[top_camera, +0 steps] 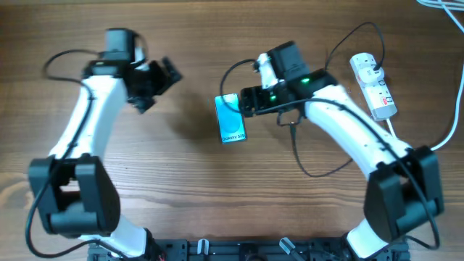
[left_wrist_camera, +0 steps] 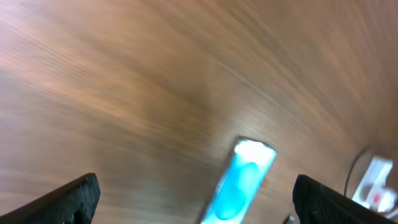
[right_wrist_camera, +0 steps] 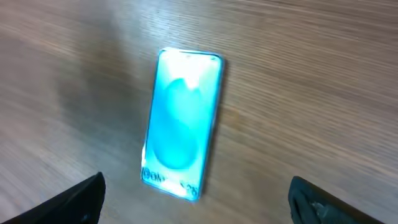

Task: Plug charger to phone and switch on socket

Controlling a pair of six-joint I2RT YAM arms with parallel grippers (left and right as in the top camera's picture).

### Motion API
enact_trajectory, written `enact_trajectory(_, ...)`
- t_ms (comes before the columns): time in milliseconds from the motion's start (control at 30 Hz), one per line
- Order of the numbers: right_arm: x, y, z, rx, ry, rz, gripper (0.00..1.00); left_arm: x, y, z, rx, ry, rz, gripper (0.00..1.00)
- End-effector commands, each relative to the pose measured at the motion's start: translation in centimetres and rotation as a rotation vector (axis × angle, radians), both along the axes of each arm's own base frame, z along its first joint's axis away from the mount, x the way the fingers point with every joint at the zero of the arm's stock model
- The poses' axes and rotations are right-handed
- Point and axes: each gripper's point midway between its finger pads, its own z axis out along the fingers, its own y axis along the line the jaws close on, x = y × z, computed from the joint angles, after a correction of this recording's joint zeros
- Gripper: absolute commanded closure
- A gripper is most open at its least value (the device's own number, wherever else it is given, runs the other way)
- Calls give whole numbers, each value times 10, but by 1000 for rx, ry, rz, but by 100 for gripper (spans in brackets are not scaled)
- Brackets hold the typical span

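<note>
The phone [top_camera: 230,119] lies flat on the wooden table with its cyan screen up; it also shows in the right wrist view [right_wrist_camera: 183,124] and the left wrist view [left_wrist_camera: 245,180]. My right gripper [top_camera: 245,103] [right_wrist_camera: 198,183] is open and empty, hovering just above the phone's right side. My left gripper [top_camera: 159,87] [left_wrist_camera: 196,190] is open and empty, off to the phone's left. The socket [top_camera: 373,85] lies at the far right. A white plug [top_camera: 367,67] sits in it, and the charger's thin black cable [top_camera: 360,30] arcs away from it. The silver tip is not visible.
The socket's thick white cord [top_camera: 453,116] runs along the right edge. A black cable loop [top_camera: 319,174] lies on the table under the right arm. A corner of the socket shows in the left wrist view [left_wrist_camera: 376,183].
</note>
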Motion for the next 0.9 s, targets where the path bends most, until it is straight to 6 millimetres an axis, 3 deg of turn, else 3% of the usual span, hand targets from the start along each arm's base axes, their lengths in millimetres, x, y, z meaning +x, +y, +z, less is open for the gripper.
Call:
enact_trajectory(0,-7,24,-45,-102,30,-47,6,-14,29,-3,-1,44,8,0)
enact_trajectory(100,-13,38,-75,-202,-3,-42,6,-21,38,-6,10,62,-12,0)
enact_trajectory(267,-12,55,-97,-246,-62,-29,3,-26,37,-7,21,70,-59,0)
enact_trajectory(367,-16,55,-112,-278,-51,-21,0,-26,37,-7,21,69,-59,0)
enact_trajectory(600,-24,57,-119,-273,-13,-2,0,-26,37,-7,21,70,-59,0)
enact_trajectory(667,-25,54,-119,-285,-11,-4,18,-26,37,-7,21,70,-59,0)
enact_trajectory(700,-24,50,-120,-309,-16,-11,21,-26,37,-7,21,70,-59,0)
enact_trajectory(867,-18,37,-112,-389,-39,-30,23,-26,37,-7,21,70,-59,0)
